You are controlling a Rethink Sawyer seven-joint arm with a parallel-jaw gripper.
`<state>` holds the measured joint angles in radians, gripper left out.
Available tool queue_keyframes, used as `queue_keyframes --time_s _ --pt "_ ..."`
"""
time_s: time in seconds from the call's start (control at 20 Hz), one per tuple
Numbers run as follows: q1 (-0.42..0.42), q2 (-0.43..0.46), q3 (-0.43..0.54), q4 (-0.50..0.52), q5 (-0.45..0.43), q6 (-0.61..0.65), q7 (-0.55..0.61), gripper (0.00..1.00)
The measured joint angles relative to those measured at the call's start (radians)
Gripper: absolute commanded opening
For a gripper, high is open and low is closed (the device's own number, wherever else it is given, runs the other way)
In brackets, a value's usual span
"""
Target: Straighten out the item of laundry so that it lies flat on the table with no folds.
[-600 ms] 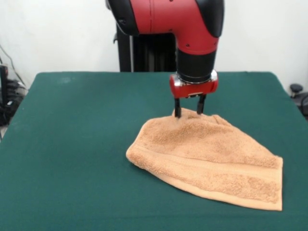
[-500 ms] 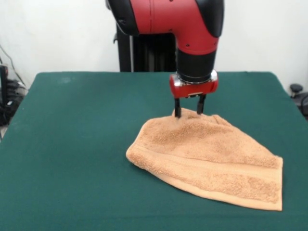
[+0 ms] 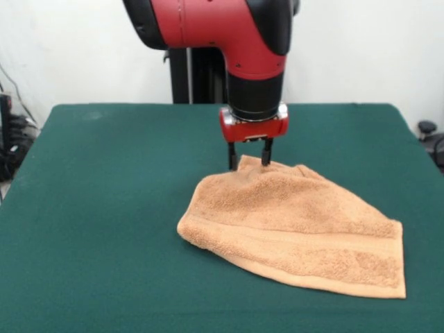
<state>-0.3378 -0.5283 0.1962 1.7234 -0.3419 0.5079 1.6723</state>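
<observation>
The orange-tan towel [image 3: 298,232] lies rumpled and folded over itself on the green table [image 3: 104,208], right of centre. It forms a rough triangle with a woven band along its near edge. My gripper [image 3: 248,161] hangs from the red arm at the towel's far corner. Its two dark fingers [image 3: 232,158] stand apart, pointing down, with the raised far corner of the towel between them. The tips touch or press into the cloth.
The arm's black pedestal [image 3: 198,76] stands behind the table's far edge. Dark equipment and cables [image 3: 10,139] sit off the table's left side, and a black object [image 3: 427,132] sits off its right side.
The arm and gripper have moved left. The towel's far corner has gone left with them, and the rest of the towel has shifted slightly left.
</observation>
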Motion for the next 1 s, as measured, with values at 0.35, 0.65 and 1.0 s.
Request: queue_keyframes --time_s 0.35,0.65,1.0 --pt "-0.001 0.003 0.000 0.000 0.000 0.000 0.000 1.00" --pt "-0.001 0.004 0.000 0.000 0.000 0.000 0.000 1.00" --pt "0.003 0.019 0.000 -0.003 -0.015 0.000 0.000 1.00"
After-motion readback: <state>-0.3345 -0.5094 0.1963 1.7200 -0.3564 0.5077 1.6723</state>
